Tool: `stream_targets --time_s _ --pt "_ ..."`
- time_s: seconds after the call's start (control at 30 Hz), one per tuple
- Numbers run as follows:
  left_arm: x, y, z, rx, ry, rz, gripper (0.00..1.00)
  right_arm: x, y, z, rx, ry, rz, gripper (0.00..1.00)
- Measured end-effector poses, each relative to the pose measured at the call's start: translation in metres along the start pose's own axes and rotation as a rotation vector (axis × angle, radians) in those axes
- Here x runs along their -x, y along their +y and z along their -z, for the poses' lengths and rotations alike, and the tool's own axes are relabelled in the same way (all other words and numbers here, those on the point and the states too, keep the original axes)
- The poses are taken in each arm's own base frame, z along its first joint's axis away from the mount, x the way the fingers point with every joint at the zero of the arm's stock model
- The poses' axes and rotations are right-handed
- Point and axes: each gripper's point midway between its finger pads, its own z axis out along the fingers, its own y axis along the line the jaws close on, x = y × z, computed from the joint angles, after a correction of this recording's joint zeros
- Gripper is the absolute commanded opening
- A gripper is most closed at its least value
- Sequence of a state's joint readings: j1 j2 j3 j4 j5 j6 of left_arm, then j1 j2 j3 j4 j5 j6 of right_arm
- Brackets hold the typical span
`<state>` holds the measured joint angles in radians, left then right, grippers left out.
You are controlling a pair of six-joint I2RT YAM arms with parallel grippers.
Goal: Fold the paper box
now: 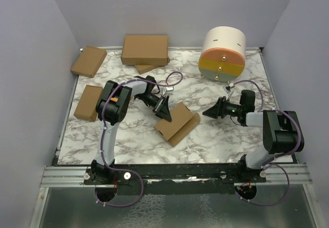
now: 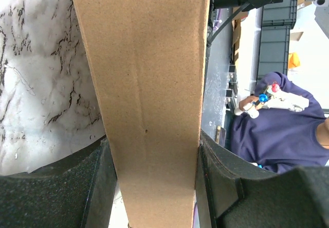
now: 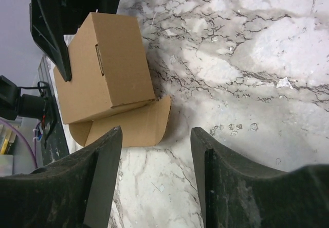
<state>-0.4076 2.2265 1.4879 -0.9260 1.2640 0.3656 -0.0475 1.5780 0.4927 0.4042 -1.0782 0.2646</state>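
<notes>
Between the pads of the left gripper (image 2: 152, 151), the box (image 2: 149, 73) is clamped on both sides. Right wrist camera shows a rounded flap (image 3: 131, 127) flat on the table (image 3: 247, 58) at the box's base, beyond the right gripper (image 3: 157, 135), jaws apart and empty. From above, the box sits mid-table, right fingertips near, not touching.

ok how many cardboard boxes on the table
5: the paper box mid-table in the left gripper, left-edge box, far-left box, larger carton at back, another box partly hidden under it.
</notes>
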Motion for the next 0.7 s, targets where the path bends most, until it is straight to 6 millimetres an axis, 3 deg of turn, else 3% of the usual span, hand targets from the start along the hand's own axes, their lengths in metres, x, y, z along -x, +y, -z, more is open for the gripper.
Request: stream_targets --time_s 0.43,0.7 --pt "-0.003 -0.001 -0.001 -0.006 0.008 0.011 0.38 -0.024 -0.016 -0.012 -0.006 0.061 -0.103 0.51" --pt "-0.006 0.001 -0.002 -0.010 0.014 0.028 0.38 -0.023 -0.015 -0.026 0.023 0.094 -0.071 0.42"
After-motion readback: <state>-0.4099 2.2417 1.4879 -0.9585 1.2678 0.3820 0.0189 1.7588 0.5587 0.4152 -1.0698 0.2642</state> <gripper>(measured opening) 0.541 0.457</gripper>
